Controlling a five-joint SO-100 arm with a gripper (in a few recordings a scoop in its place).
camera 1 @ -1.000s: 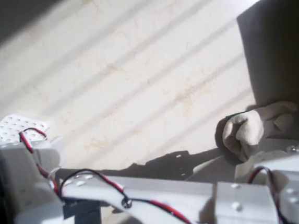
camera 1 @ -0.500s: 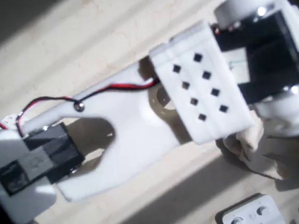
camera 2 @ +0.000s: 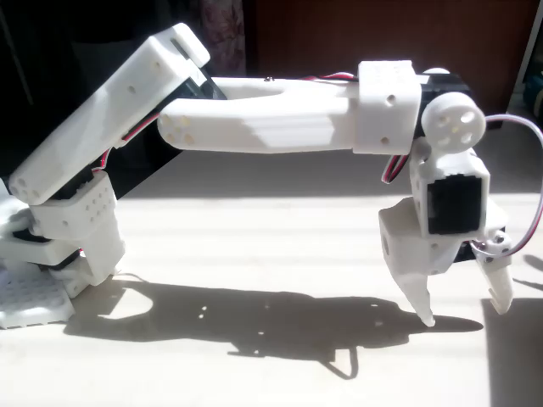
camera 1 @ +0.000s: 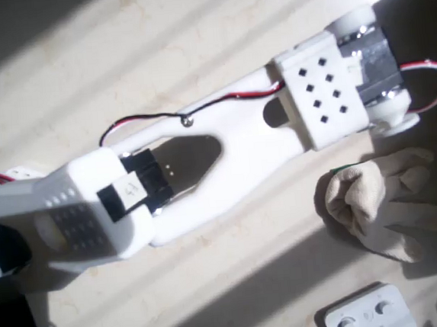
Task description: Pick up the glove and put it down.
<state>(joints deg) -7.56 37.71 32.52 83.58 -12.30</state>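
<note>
The cream glove (camera 1: 375,203) lies crumpled on the pale table at the right of the overhead view, with a thin green cuff edge at its upper left. The white arm reaches from lower left to upper right, and its wrist (camera 1: 349,83) hangs above the table just beyond the glove, apart from it. In the fixed view my gripper (camera 2: 462,303) points down, open, its tips close to the table. Nothing sits between the fingers (camera 2: 422,305).
A white plastic box with round knobs (camera 1: 363,315) sits at the bottom edge of the overhead view, below the glove. The arm's base stands on a perforated white plate (camera 2: 25,301) at the left. Dark shade covers the right side (camera 1: 428,114).
The arm swung from the picture's bottom edge across the glove and now lies lower, with its wrist further up and slightly left. The glove, half covered half a second ago, shows whole and has not moved.
</note>
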